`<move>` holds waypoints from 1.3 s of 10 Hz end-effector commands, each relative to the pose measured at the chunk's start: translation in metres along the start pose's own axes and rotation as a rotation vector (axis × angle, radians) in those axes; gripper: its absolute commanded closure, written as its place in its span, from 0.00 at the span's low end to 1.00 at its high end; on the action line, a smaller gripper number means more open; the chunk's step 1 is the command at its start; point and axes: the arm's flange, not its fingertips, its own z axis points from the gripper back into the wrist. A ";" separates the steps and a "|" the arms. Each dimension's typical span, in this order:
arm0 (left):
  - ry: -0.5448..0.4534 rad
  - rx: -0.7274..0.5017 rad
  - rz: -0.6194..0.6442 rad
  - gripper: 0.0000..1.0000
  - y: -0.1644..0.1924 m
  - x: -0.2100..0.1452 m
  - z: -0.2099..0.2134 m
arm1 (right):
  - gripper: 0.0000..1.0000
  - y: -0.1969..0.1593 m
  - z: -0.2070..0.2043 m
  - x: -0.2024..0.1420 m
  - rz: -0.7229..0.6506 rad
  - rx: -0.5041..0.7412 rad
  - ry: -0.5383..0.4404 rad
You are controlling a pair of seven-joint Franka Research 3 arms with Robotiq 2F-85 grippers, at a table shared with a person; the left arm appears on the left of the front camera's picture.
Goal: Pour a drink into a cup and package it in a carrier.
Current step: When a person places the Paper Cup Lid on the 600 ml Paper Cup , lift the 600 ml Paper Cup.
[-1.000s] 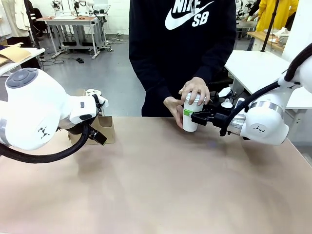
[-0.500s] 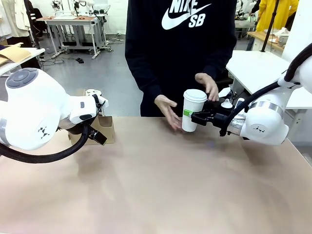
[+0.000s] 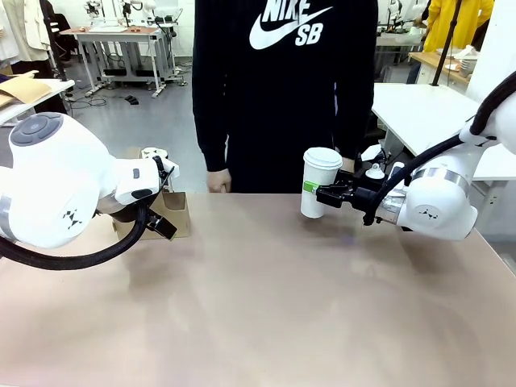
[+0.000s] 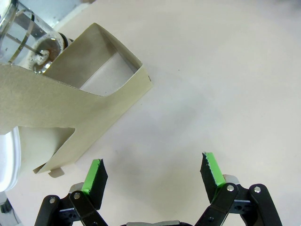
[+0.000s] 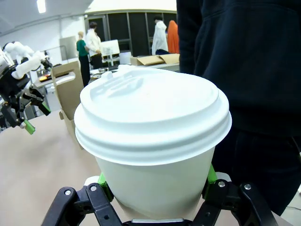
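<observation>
my right gripper [image 3: 321, 193] is clamped around the waist of the cup [image 3: 319, 179], white paper with a lid pressed on, near the far edge of the table [image 3: 266, 306], right of centre. the person's hand [image 3: 218, 181] hangs by that edge, well apart from the cup, so the hold is mine alone. i cannot tell whether the base touches the tabletop. my left gripper [image 4: 153, 172] is spread wide with nothing between the pads, just beside the carrier [image 4: 89, 89] at the far left, with a glass pitcher [image 4: 21, 33] next to it. the lid hides the drink; i judge it is inside.

the step, as i read it, is carrying the cup across to a slot in the carrier. to do it well, i hold the cup upright and squeeze no harder than needed, since paper walls buckle and could pop the lid. i lift enough to clear the tray wall and the tall handle, travel slowly, then lower straight into an open slot before letting go. my left arm sits close to the tray, so it should give room or steady the cardboard.
</observation>
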 end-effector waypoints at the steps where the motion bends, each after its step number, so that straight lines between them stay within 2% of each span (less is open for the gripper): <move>1: 0.000 -0.001 0.001 0.00 0.000 0.000 0.000 | 0.19 0.002 -0.001 0.006 -0.009 -0.001 -0.012; 13: 0.000 -0.001 0.001 0.00 0.000 0.000 0.000 | 0.19 0.002 -0.001 0.006 -0.009 -0.001 -0.012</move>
